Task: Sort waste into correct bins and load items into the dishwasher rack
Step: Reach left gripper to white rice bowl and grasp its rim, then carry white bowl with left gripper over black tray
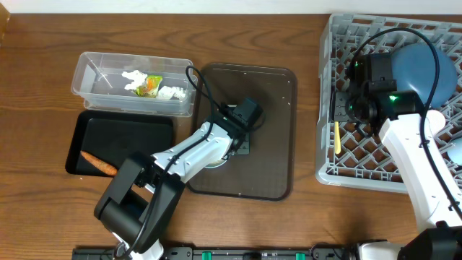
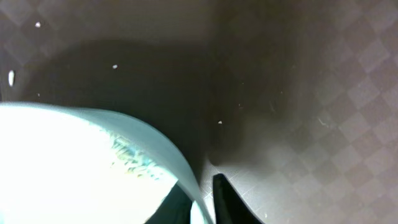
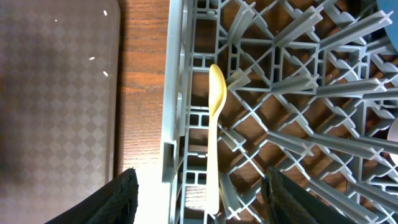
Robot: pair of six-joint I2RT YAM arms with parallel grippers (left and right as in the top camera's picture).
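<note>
My left gripper (image 1: 236, 146) is on the brown serving tray (image 1: 274, 108). It grips the rim of the light blue bowl (image 2: 74, 168), one finger inside and one outside (image 2: 202, 196). The bowl (image 1: 216, 161) is mostly hidden under the arm in the overhead view. My right gripper (image 3: 199, 177) is open above the grey dishwasher rack (image 1: 328, 58). The pale yellow spoon (image 3: 214, 124) lies in the rack's left edge (image 1: 336, 137) below it. The dark blue plate (image 1: 426, 65) stands in the rack. The clear tub (image 1: 94, 87) holds tissue bits (image 1: 170, 92) and the wrapper (image 1: 150, 84). The carrot stick (image 1: 97, 163) lies in the black tray (image 1: 137, 133).
A few white rice grains (image 2: 115, 66) lie loose on the serving tray, which also shows in the right wrist view (image 3: 56, 93). A strip of wooden table (image 3: 143, 93) separates the tray from the rack. The right arm's cable arcs over the rack.
</note>
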